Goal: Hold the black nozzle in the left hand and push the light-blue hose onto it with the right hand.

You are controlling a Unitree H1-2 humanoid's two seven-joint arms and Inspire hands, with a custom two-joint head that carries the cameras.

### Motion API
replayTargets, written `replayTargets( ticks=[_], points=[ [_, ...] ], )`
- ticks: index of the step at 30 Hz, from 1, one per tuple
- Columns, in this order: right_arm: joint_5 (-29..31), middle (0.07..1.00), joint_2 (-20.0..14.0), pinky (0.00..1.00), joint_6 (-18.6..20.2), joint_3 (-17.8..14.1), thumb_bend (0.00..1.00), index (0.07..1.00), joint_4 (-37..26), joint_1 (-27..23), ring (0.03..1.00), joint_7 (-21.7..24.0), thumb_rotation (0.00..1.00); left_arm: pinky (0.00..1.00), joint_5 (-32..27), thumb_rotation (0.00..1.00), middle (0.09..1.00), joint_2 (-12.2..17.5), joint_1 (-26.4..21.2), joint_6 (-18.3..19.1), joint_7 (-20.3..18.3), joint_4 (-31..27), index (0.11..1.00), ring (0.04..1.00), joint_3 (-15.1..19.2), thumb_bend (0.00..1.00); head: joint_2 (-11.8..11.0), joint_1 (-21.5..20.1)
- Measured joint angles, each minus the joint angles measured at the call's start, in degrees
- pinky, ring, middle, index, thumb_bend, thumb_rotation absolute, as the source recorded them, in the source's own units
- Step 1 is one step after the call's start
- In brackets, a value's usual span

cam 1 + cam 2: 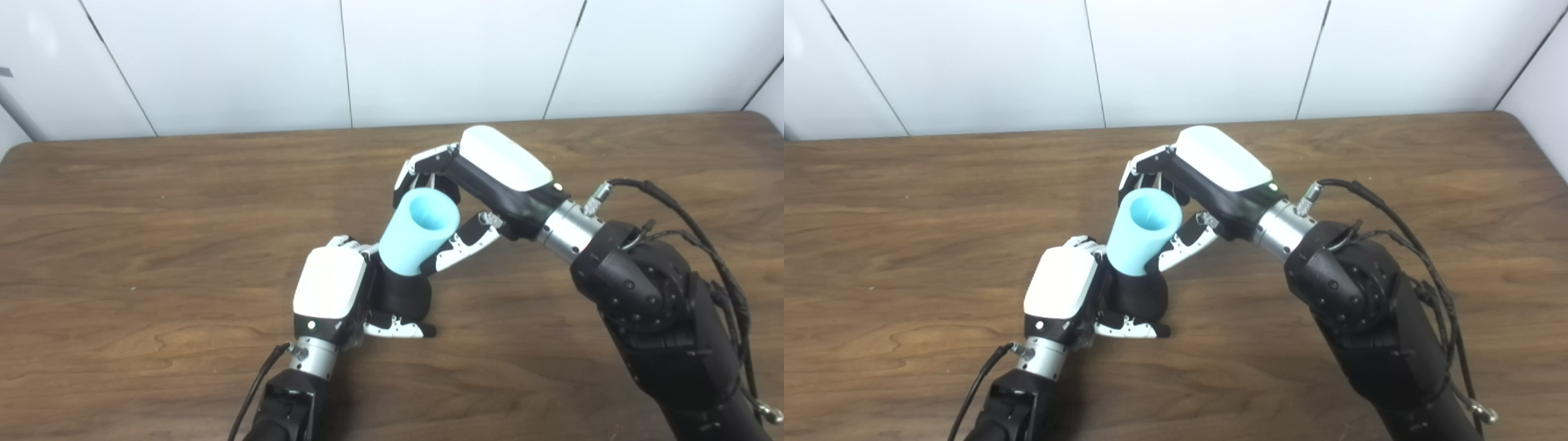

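The nozzle, black and rounded, is held in the left hand, just above the counter, near its middle. The left hand is clenched around it: the fingers are wrapped behind it and the thumb is laid across its near, lower side. The white back of this hand is turned up toward the cameras, and its wrist and arm are seen coming in from the bottom edge, left of the nozzle. The hose, a short, wide, light-blue tube, is seated by its lower end on the top of the nozzle and is tilted up and to the right from it, so that its open mouth is shown to the cameras. How far it is pushed onto the nozzle cannot be told. The right hand is placed above and right of the nozzle and is closed loosely about the hose: its fingers are curled over the far side of the upper rim, and its thumb is pressed along the right side of the tube, down toward the nozzle. The right forearm, black with looped cables, is stretched away from the nozzle to the lower right corner. A white panelled wall is seen behind the counter's far edge.
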Motion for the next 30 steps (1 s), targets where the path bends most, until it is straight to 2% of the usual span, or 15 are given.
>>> replayTargets(
  ticks=[13,20,23,30],
  points=[
    [0.2,0.457,0.6,0.30,-1.1,1.0,0.53,0.513,1.6,0.1,0.356,-0.8,0.00,0.78,0.1,0.00,0.469,0.0,0.0,0.4,-0.2,0.0,0.497,0.604,-0.2,0.53,0.4,0.2],
    [-0.3,0.455,0.5,0.28,-0.8,2.0,0.53,0.513,3.2,-2.8,0.329,1.6,0.00,0.78,0.8,0.00,0.460,-0.6,0.0,1.8,-0.3,0.0,0.498,0.593,-0.7,0.53,0.5,0.2],
    [-0.3,0.435,0.0,0.22,-0.5,2.6,0.53,0.524,3.6,-4.0,0.281,3.2,0.00,0.79,0.9,0.00,0.455,-0.6,-0.1,2.0,-0.3,0.0,0.500,0.593,-0.9,0.53,0.7,0.1],
    [-0.2,0.456,-1.4,0.35,1.3,2.8,0.52,0.532,3.6,-6.1,0.418,7.0,0.01,0.80,1.3,0.00,0.476,-0.8,-0.1,2.7,-0.4,0.0,0.494,0.612,-1.4,0.53,0.8,0.1]
  ],
)
